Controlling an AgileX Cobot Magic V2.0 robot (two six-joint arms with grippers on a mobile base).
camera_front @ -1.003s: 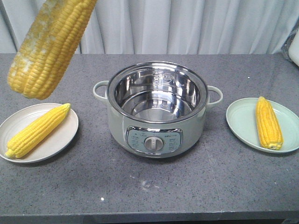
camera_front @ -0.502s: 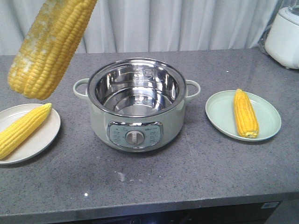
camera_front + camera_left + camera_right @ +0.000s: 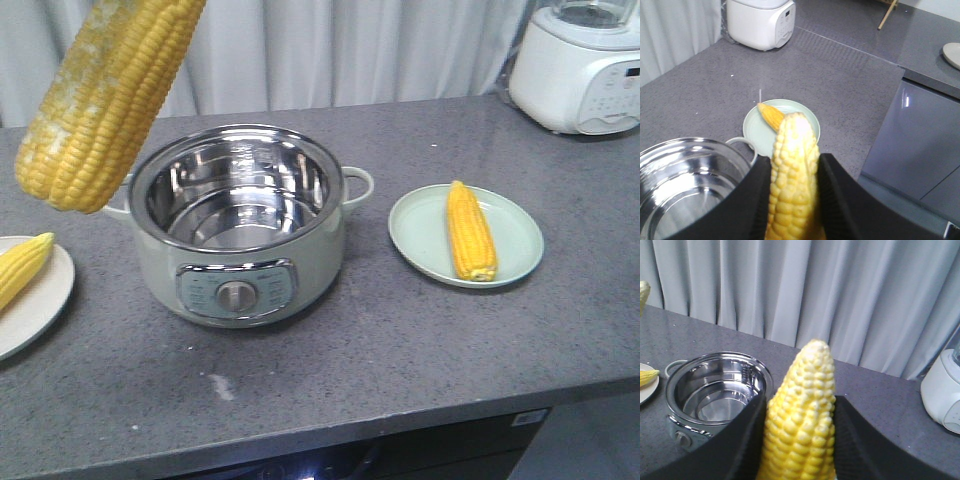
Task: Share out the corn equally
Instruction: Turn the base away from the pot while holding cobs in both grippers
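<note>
Right now your left claw [image 3: 795,165] is clamped on the first cob [image 3: 792,200], held off the tabletop [image 3: 420,350] near the pot [image 3: 690,185]; your right claw [image 3: 799,407] grips the second cob [image 3: 800,390], also aloft. The third cob [image 3: 470,230] lies on the green plate [image 3: 420,235] right of the pot, the fourth cob [image 3: 22,268] on the beige plate [image 3: 45,300] at its left.
</note>
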